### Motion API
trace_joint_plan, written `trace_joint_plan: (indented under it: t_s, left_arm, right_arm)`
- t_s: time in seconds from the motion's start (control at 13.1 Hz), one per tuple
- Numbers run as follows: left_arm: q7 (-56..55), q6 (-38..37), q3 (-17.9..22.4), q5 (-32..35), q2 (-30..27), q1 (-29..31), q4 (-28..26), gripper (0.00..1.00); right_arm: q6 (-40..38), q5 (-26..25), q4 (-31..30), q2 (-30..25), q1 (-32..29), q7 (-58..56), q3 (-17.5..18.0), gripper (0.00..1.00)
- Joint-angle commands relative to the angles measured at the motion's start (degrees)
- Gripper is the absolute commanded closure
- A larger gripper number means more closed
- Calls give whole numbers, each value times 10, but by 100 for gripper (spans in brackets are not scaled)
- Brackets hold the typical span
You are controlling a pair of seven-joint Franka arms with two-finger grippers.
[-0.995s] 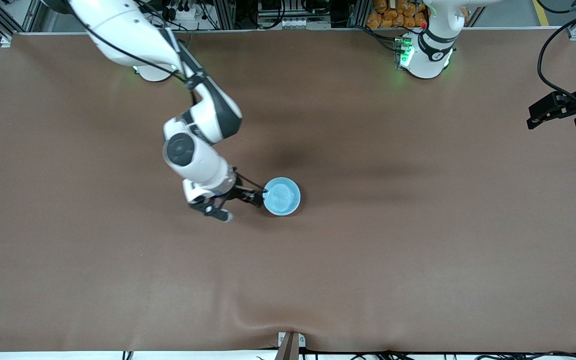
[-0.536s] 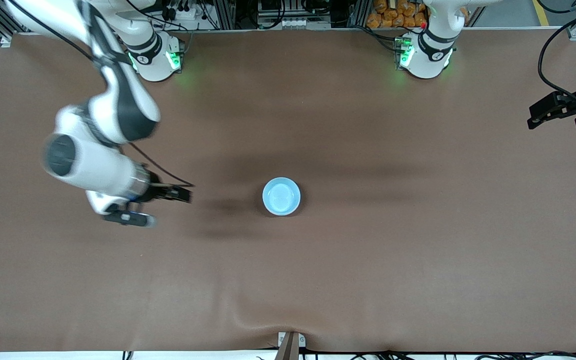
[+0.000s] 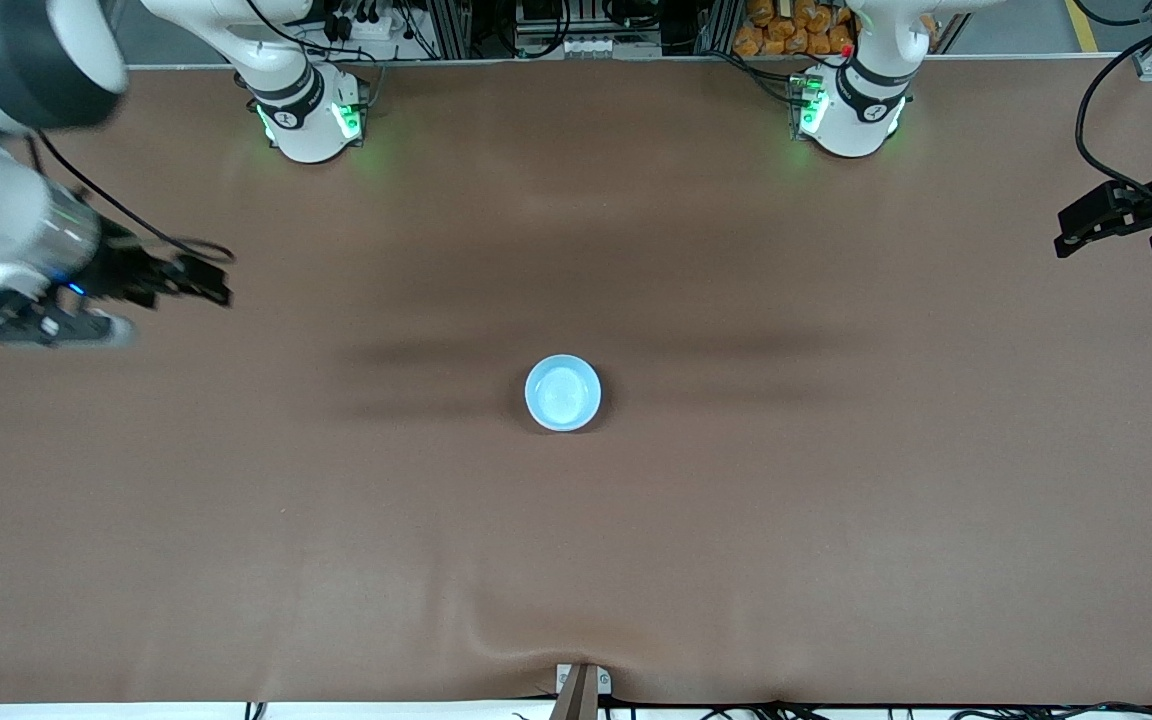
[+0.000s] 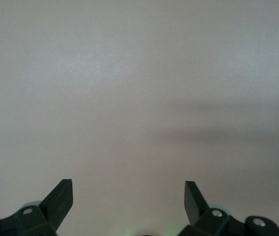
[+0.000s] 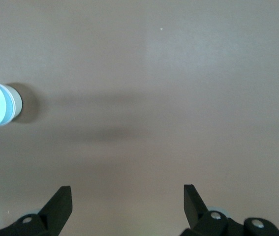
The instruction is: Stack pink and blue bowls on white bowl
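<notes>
I see both grippers empty with fingers wide: right gripper (image 3: 198, 282) over its counter (image 3: 736, 520) end, left gripper (image 3: 1096, 222) waiting, blue bowl (image 3: 563, 393) mid-counter.

I see the light blue bowl (image 3: 563, 393) upright mid-surface; from my right wrist its wall looks layered, perhaps the other bowls nested beneath it.

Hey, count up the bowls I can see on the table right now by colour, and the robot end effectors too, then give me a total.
Blue bowl: 1, the only bowl colour seen from above
Open end effectors: 2, left end effector and right end effector
Total: 3
</notes>
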Motion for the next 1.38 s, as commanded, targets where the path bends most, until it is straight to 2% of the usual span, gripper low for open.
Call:
trace_joint_plan:
  t_s: [0.0,0.61,0.92,1.3]
  left_arm:
    - [10,-4,-1,-13,-5,0,4,0]
    - [5,-8,0,-36,-5,5,5,0]
    - [8,-11,0,-36,-1,6,15,0]
    - [7,-13,0,-36,1,2,15,0]
  right_arm:
    - [-68,-20,56,-7,-16,-19,0,0]
    - [-85,-37,71,-10,-18,-21,-11,0]
    - [-90,-36,83,-9,-54,-69,-10,0]
    - [-90,-35,82,-4,-58,-72,-9,0]
